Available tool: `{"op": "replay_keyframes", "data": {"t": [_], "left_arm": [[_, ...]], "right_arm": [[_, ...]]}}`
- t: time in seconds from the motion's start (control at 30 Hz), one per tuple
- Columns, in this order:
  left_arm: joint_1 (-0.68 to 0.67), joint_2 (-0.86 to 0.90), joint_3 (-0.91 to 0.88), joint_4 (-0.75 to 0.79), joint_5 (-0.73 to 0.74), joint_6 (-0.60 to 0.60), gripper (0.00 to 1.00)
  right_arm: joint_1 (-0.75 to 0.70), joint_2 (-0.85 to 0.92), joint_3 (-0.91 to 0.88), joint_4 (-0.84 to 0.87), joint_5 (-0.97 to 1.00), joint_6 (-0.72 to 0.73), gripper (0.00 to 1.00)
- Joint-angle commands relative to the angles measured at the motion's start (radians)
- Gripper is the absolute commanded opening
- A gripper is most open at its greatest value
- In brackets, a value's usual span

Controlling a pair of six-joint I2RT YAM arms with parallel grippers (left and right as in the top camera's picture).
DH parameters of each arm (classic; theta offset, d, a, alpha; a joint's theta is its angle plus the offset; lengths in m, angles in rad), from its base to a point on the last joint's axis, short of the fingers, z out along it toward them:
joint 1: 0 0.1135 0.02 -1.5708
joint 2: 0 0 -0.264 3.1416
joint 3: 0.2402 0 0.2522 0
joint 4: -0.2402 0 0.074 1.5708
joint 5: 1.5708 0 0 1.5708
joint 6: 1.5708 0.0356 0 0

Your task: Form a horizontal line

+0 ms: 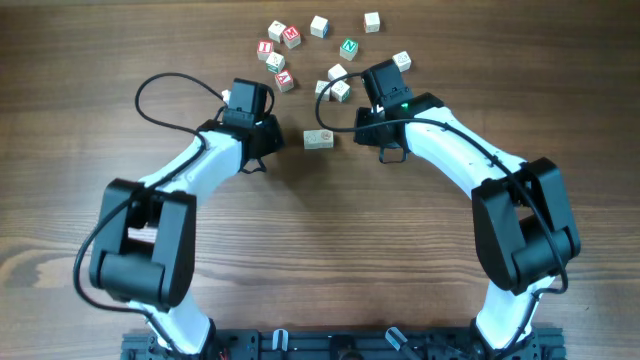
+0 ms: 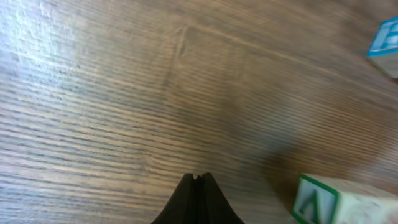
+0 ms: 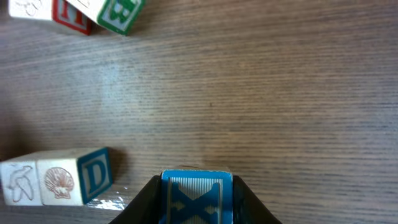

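Brown wood grain on the tabletop. The row of cubes is pale beige with line drawings, its end face a blue D bordered cyan. The striped cube bears a blue X. The loose cubes carry red and green letters.

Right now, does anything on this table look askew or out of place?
Nothing looks damaged. The row lies straight, cubes touching. Only the loose cubes beyond it sit scattered at mixed angles, and the right gripper holds a blue X cube.
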Motion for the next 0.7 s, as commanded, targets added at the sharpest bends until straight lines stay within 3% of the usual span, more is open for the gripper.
{"op": "replay_keyframes", "data": {"t": [0.0,0.43,0.67], "left_arm": [[0.001,0.082,-0.01,0.03,-0.004,-0.105,0.04],[0.0,0.155,-0.01,0.089,0.085,-0.112,0.04],[0.0,0.155,-0.01,0.09,0.093,-0.112,0.04]], "right_arm": [[0.009,0.014,-0.003,0.008,-0.001,0.019,0.26],[0.029,0.018,-0.013,0.035,-0.05,0.015,0.27],[0.067,0.029,-0.013,0.042,-0.012,-0.011,0.36]]}}
